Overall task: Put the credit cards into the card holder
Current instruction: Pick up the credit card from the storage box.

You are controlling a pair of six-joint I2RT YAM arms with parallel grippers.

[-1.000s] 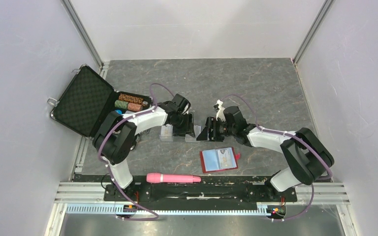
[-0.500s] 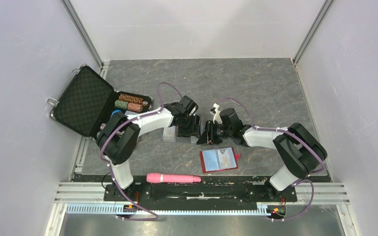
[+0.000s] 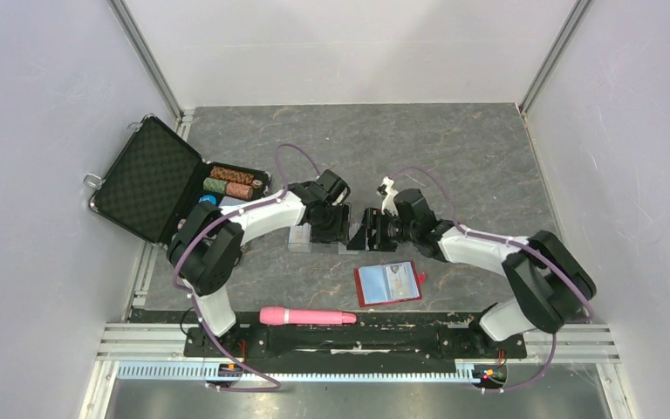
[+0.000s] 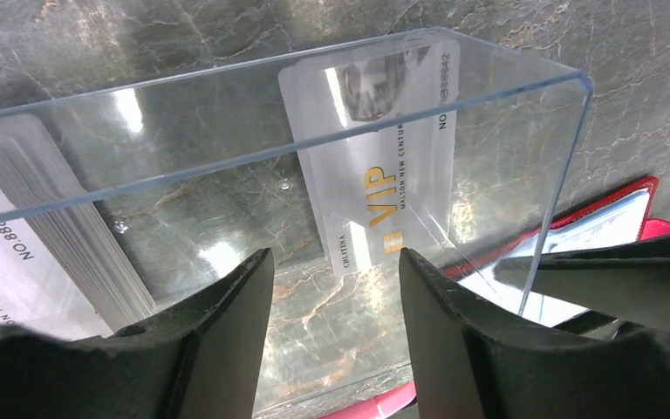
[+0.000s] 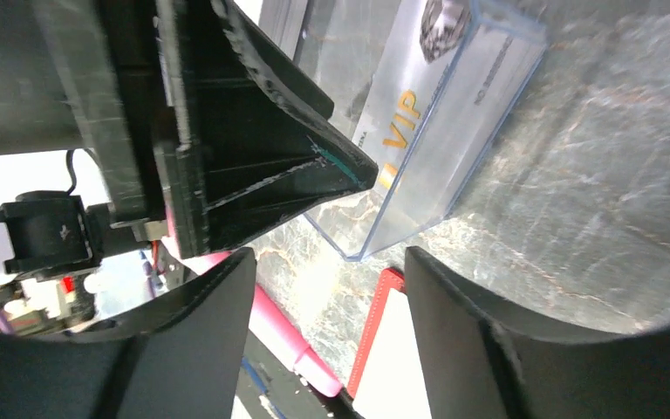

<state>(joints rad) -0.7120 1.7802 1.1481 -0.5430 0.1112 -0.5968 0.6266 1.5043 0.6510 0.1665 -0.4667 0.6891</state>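
The credit cards lie in an open clear plastic case [image 4: 227, 113]: one pale VIP card [image 4: 375, 157] flat in its right half, a stack of cards [image 4: 35, 253] in its left half. The VIP card also shows in the right wrist view [image 5: 406, 113]. The card holder, a red wallet [image 3: 388, 283], lies open on the table near the case, its red edge visible [image 4: 615, 196] [image 5: 382, 314]. My left gripper [image 4: 336, 262] [image 3: 329, 229] is open and empty just above the case. My right gripper [image 5: 330, 262] [image 3: 368, 234] is open and empty, facing the case's right end.
The clear case [image 3: 299, 237] sits mid-table. A pink cylinder [image 3: 307, 316] lies by the near rail, also in the right wrist view [image 5: 292, 340]. An open black briefcase [image 3: 144, 179] with poker chips [image 3: 231, 182] stands at the left. White walls close in the table.
Both grippers were already beside the clear case and have barely moved. Both stayed open; the wallet has not moved.
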